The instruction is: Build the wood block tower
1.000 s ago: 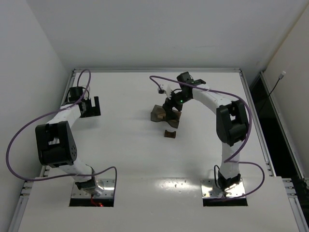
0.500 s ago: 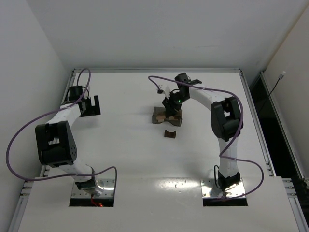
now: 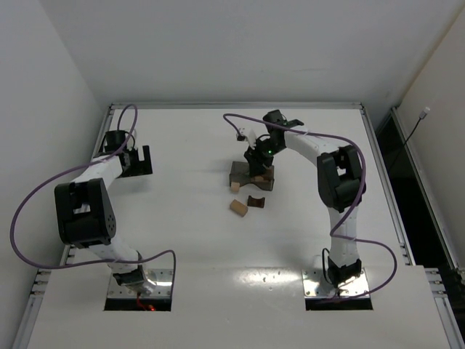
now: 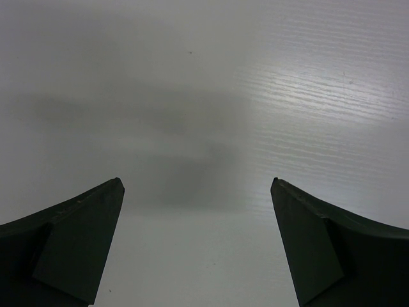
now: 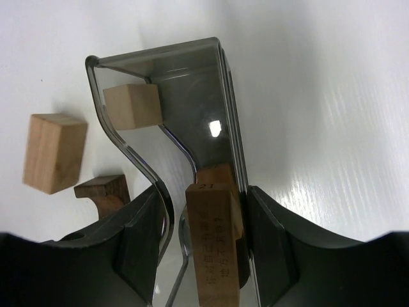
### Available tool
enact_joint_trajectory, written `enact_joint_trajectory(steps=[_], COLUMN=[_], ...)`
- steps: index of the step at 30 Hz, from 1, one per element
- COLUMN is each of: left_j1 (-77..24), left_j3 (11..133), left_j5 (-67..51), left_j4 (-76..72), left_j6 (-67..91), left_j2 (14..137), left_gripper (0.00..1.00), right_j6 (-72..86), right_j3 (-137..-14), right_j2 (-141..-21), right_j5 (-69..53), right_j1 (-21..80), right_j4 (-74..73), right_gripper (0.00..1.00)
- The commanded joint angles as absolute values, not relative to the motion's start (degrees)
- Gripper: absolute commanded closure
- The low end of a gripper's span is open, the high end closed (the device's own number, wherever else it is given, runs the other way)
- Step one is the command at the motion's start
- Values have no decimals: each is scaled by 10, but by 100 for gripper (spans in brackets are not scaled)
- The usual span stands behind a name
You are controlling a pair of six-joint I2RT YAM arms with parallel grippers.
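Tally time! Smoky plastic bin (image 5: 198, 83): just one, upper middle of the right wrist view. Light tan wood blocks, three for sure: a cube (image 5: 131, 105) upper left inside the bin, an oblong block (image 5: 54, 152) at the left edge, a long block (image 5: 214, 256) bottom centre. Maybe a fourth tucked behind that, hard to tell. Dark brown block (image 5: 102, 190): one, lower left.

The left arm (image 3: 102, 172) and right arm (image 3: 309, 149) look alike: glossy white links joined by chunky black joint housings, each mounted on a bare metal base plate (image 3: 156, 277) (something red shows just below the left one). A long purple cable (image 3: 36, 193) loops off each arm. A small green light (image 3: 271, 152) glows near the right wrist. The left gripper (image 4: 198, 185) and right gripper (image 5: 204, 192) have matte black, wedge-shaped fingers (image 4: 77, 249).
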State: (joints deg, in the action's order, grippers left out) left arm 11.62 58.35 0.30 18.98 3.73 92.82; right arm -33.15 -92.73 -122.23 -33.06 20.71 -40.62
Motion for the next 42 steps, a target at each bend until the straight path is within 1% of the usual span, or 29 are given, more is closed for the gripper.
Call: enact_joint_trajectory(steps=[1, 3, 6, 8, 9, 10, 12, 13, 17, 18, 21, 24, 28, 32, 34, 36, 37, 38, 39, 41, 42], left_j1=[123, 123, 123, 123, 123, 123, 123, 123, 123, 123, 123, 123, 123, 123, 123, 123, 123, 123, 123, 123, 123], left_j3=[597, 592, 592, 592, 592, 592, 592, 592, 592, 592, 592, 592, 580, 580, 580, 580, 580, 580, 585, 585, 585], left_j5=[-6, -6, -6, -6, -6, -6, -6, -6, -6, -6, -6, -1, -1, -6, -6, -11, -18, -18, -24, -35, -45], left_j4=[183, 178, 178, 172, 172, 172, 172, 172, 172, 172, 167, 167, 167, 162, 156, 156, 151, 151, 151, 146, 146], left_j6=[47, 47, 47, 47, 47, 47, 47, 47, 47, 47, 47, 47, 40, 35, 40, 40, 40, 40, 40, 33, 26], left_j2=[925, 920, 920, 920, 920, 920, 920, 920, 915, 915, 915, 910, 898, 898, 898, 898, 893, 893, 887, 887, 887], left_gripper=[1, 1, 1, 1, 1, 1, 1, 1, 1, 1, 1, 1, 1, 1, 1, 1, 1, 1, 1, 1, 1], right_j6=[-316, -296, -273, -265, -258, -258, -258, -271, -301, -310, -316, -316, -288, -218, -146, -97, -51, -34, -6, 1, 6], right_j3=[-944, -933, -872, -833, -789, -766, -723, -687, -609, -581, -552, -552, -563, -618, -680, -743, -763, -780, -813, -836, -852], right_j2=[-1172, -1157, -1108, -1061, -1044, -1028, -985, -976, -961, -955, -961, -978, -973, -967, -972, -983, -1002, -1013, -1035, -1054, -1063], right_j5=[-347, -330, -278, -219, -196, -141, -89, -30, 96, 147, 193, 226, 231, 212, 182, 143, 113, 87, 39, -19, -74], right_j1=[204, 204, 217, 228, 242, 251, 272, 295, 347, 371, 396, 410, 410, 382, 351, 320, 285, 266, 225, 182, 160], right_j4=[-391, -361, -294, -246, -198, -171, -123, -84, 15, 58, 96, 110, 103, 27, -66, -131, -194, -222, -272, -310, -326], right_gripper=[100, 100, 100, 100, 100, 100, 100, 100, 100, 100, 100, 100, 100, 100, 100, 100, 100, 100, 100, 100, 100])
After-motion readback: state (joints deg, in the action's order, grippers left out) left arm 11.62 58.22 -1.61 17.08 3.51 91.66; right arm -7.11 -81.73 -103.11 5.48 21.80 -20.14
